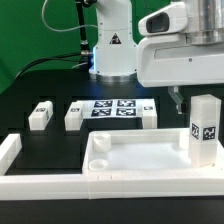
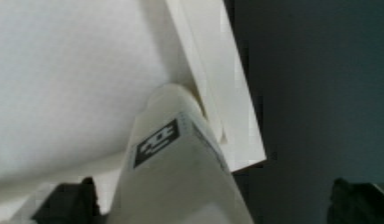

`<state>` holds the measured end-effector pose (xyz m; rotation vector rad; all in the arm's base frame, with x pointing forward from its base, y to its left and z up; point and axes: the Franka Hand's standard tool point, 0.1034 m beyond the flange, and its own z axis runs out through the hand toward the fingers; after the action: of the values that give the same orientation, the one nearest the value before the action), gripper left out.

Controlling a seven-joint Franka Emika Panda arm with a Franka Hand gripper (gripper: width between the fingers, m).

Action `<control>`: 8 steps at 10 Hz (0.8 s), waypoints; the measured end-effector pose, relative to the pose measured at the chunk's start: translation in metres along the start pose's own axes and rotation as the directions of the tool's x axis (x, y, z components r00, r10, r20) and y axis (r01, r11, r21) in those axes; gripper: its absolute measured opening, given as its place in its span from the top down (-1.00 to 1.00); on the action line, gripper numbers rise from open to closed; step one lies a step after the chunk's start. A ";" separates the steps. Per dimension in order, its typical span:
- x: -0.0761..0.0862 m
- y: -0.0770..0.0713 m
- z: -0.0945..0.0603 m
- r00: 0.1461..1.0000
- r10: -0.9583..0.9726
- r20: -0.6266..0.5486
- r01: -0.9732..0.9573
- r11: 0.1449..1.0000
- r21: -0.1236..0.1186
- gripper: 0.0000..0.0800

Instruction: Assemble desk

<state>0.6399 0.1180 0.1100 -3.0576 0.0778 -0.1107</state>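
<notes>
The white tray-like tabletop [image 1: 130, 160] lies near the front, its raised rim [image 2: 215, 70] running through the wrist view. One short white leg [image 1: 204, 128] with black-and-white tags stands upright at the tabletop's corner on the exterior view's right. In the wrist view this leg [image 2: 180, 165] sits between my dark fingertips [image 2: 73, 202], with clear gaps on both sides. My gripper [image 1: 182, 97] is lowered around the leg's top, open and holding nothing. Three more legs lie on the black table: one [image 1: 40, 115] at the left, one [image 1: 76, 115] beside the marker board, one [image 1: 148, 112] at its other end.
The marker board [image 1: 112, 110] lies flat behind the tabletop. A long white border bar [image 1: 40, 185] runs along the front edge and another [image 1: 8, 150] stands at the exterior view's left. The arm's base [image 1: 110, 45] stands at the back.
</notes>
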 end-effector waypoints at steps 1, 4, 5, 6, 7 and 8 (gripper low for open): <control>0.003 0.002 -0.001 0.981 -0.191 -0.017 0.191 0.981 -0.024 -0.62; 0.005 0.004 -0.002 0.955 -0.295 -0.018 0.294 0.955 -0.026 -0.62; 0.005 0.004 -0.002 0.955 -0.297 -0.018 0.296 0.955 -0.027 -0.29; 0.005 0.004 -0.002 0.955 -0.295 -0.018 0.295 0.955 -0.026 0.08; 0.005 0.004 -0.002 0.976 -0.219 -0.020 0.218 0.976 -0.022 0.08; 0.005 0.005 -0.002 0.991 -0.134 -0.022 0.134 0.991 -0.020 0.28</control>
<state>0.6448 0.1129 0.1118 -3.0781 -0.1258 -0.1541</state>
